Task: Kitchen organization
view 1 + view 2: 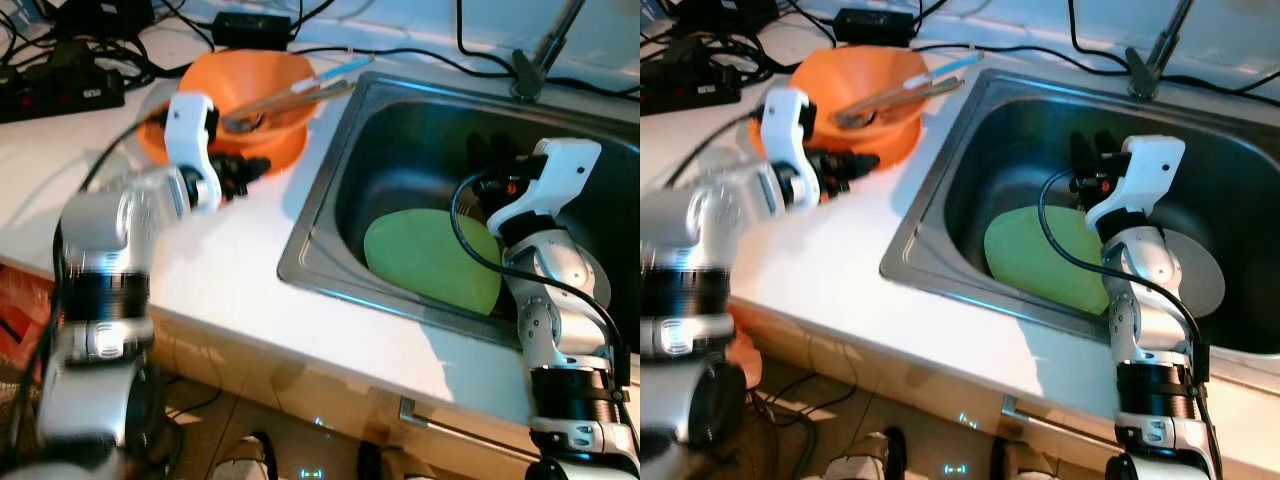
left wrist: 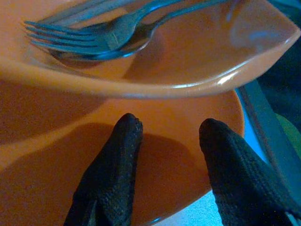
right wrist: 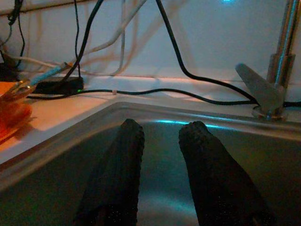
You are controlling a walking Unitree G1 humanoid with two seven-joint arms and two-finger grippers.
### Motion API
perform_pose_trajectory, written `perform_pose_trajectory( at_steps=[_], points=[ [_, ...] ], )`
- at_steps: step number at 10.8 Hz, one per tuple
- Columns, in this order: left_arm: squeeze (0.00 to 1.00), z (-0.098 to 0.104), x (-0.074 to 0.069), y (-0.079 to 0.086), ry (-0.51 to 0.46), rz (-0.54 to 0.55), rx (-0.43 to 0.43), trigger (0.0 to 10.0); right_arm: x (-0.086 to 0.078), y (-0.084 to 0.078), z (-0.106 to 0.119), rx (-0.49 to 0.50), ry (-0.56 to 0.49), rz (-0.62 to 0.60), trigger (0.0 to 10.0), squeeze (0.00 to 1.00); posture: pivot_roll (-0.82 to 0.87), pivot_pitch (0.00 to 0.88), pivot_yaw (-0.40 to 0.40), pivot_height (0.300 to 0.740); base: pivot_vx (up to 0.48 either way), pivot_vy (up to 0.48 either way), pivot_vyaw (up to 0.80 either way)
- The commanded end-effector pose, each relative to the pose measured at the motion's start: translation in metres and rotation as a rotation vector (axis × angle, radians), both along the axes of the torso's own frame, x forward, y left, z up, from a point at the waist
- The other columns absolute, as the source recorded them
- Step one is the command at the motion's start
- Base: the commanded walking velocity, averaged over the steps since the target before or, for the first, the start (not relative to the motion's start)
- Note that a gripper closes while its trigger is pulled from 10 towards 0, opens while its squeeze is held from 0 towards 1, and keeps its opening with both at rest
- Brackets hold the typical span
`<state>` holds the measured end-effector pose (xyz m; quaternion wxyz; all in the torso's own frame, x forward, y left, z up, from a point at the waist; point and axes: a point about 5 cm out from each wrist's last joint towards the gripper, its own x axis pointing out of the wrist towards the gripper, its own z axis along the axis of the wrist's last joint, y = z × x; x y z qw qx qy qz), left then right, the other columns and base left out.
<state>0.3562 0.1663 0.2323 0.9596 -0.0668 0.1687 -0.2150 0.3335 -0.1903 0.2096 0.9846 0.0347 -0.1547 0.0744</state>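
We hold our left end effector [image 1: 250, 168] open at the orange bowl [image 1: 235, 100] holding cutlery [image 2: 94, 35] on the surface [image 1: 230, 270], likely to grasp it, while our right end effector [image 1: 492, 155], open and empty, hovers in the sink [image 1: 330, 190] above a green plate [image 1: 430, 262].

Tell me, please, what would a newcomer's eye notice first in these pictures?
Probably the orange bowl on the white counter beside the sink, with a fork and other cutlery inside it. The left gripper sits open at the bowl's near edge. Next comes the green plate lying in the sink, with the right gripper open above the basin.
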Motion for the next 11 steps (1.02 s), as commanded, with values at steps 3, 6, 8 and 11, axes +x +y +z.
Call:
perform_pose_trajectory(
  at_steps=[3, 6, 8, 11],
  points=[
    [0.0, -0.043, -0.044, -0.002, 0.252, 0.043, -0.005, 10.0, 0.003, 0.002, -0.004, 0.008, 0.017, 0.013, 10.0, 0.0, 0.11, 0.221, -0.003, 0.74, 0.0, 0.0, 0.0],
    [0.0, -0.04, -0.077, 0.005, 0.243, 0.136, 0.007, 10.0, 0.007, 0.006, -0.004, 0.01, 0.022, 0.036, 10.0, 0.0, 0.15, 0.224, -0.03, 0.74, 0.0, 0.0, 0.0],
    [0.0, -0.04, -0.097, 0.01, 0.252, 0.195, 0.006, 10.0, 0.012, 0.009, -0.004, 0.01, 0.023, 0.053, 10.0, 0.0, 0.17, 0.225, -0.045, 0.74, 0.0, 0.0, 0.0],
    [0.0, -0.05, -0.118, 0.016, 0.255, 0.265, 0.017, 10.0, 0.016, 0.01, -0.002, 0.006, 0.023, 0.067, 10.0, 0.0, 0.18, 0.227, -0.063, 0.74, 0.0, 0.0, 0.0]
  ],
)
